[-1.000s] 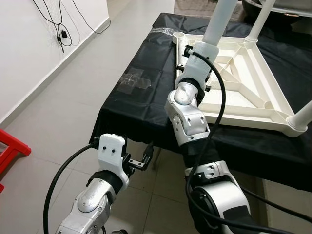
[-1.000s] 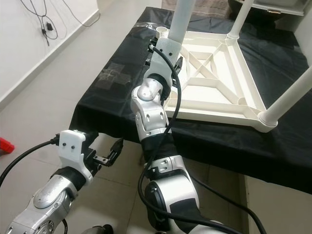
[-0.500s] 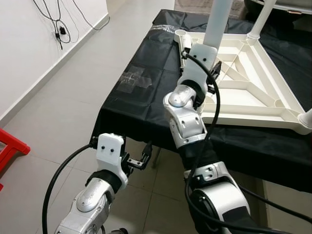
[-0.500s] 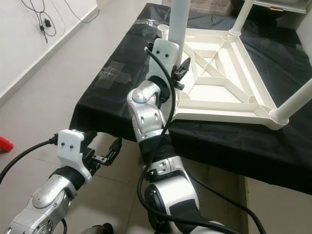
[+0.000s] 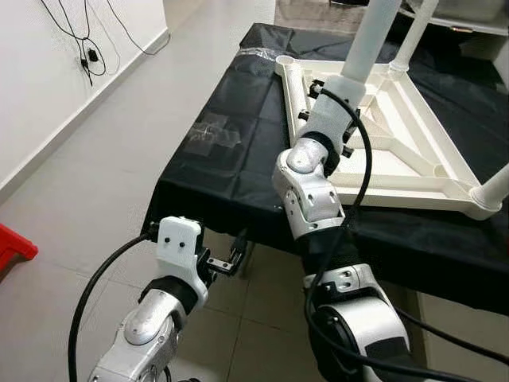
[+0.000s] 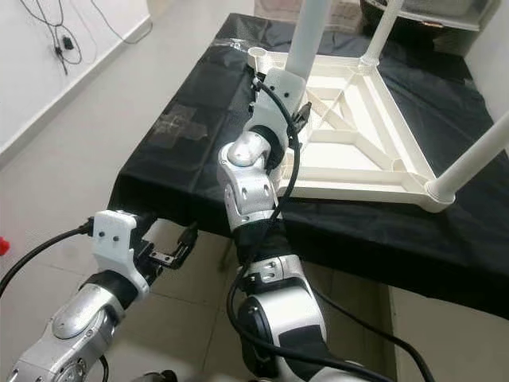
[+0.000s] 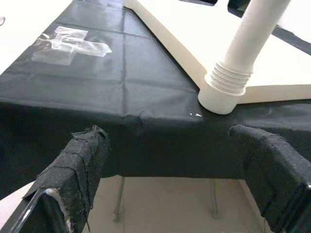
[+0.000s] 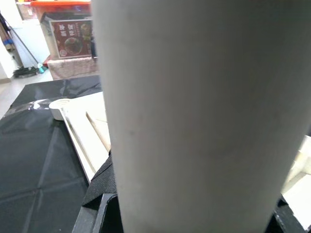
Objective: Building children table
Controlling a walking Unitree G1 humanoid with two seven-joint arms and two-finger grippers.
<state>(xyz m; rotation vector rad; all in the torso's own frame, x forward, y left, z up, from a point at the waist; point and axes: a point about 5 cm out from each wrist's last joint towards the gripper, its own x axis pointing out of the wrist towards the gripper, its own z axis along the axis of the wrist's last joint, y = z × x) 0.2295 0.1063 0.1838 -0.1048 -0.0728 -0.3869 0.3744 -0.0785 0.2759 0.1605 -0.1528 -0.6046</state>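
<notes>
Right end effector (image 5: 343,99) on white leg (image 5: 367,44), clamped around it; left end effector (image 5: 232,259) open, empty.

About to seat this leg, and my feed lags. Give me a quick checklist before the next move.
1. Right gripper shut on white leg: ok.
2. Leg upright: not ok, tilted.
3. Empty corner socket unobstructed: ok.
4. Upturned tabletop lying flat on black cloth: ok.
5. Left gripper open, low at the cloth edge, away from the work: ok.
6. Leg tip lined up with socket: cannot tell.
</notes>
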